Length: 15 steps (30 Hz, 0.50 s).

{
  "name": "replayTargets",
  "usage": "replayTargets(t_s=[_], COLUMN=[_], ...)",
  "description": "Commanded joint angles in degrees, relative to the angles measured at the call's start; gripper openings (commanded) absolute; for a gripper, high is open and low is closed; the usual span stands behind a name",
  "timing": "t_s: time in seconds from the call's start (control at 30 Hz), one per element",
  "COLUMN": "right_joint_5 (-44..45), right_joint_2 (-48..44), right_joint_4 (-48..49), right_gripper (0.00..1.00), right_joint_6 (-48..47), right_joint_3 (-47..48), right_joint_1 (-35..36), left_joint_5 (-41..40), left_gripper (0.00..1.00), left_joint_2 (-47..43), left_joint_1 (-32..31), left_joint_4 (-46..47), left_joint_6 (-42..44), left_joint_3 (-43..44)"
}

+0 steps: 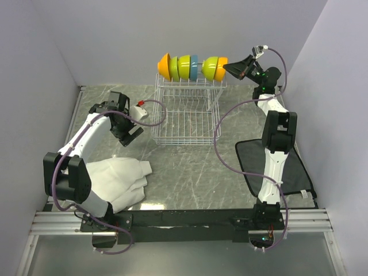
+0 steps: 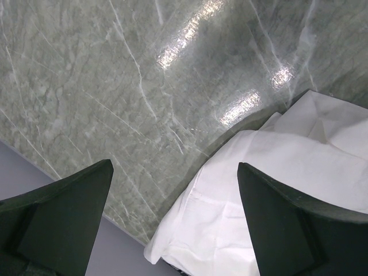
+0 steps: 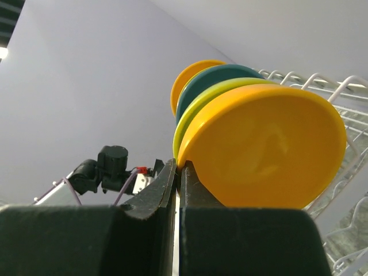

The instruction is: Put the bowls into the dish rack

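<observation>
Six bowls (image 1: 192, 67) stand on edge in a row on the raised tier of the dish rack (image 1: 184, 123): orange, lime, lime, blue, lime, orange. The right gripper (image 1: 234, 66) sits at the right-end orange bowl (image 3: 270, 149), jaws pinched nearly together by its rim. The left gripper (image 1: 132, 135) hangs spread wide over the marble table (image 1: 190, 167), beside a white cloth (image 1: 123, 178).

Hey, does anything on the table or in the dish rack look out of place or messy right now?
Nothing spilled or broken. The six bowls stand on edge in a row on the raised tier of the dish rack. Only the white cloth lies rumpled at the near left, and the black mat sits askew.
</observation>
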Motion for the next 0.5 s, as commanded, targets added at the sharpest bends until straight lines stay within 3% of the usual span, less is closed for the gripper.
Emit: replayTargets(t_s=[0.0,0.27,0.47], right_joint_5=[-2.3,-5.4,-5.9], right_joint_2=[0.9,0.9,3.3], right_joint_4=[4.8,8.9,4.9], right_gripper=[0.00,0.00,0.00], right_joint_6=[-1.6,0.2,-1.4], right_joint_3=[4.7,7.5,11.3], right_joint_1=[0.4,1.5,1.7], left_joint_5=[-0.1,0.0,-0.1], left_gripper=[0.97,0.97,0.97], left_joint_2=[-0.2,1.0,1.7], left_joint_1=[-0.3,-0.7,-1.4], left_joint_4=[0.9,1.5,1.5], left_joint_6=[-0.6,-0.8,-0.9], left_joint_3=[-0.5,-0.3,0.2])
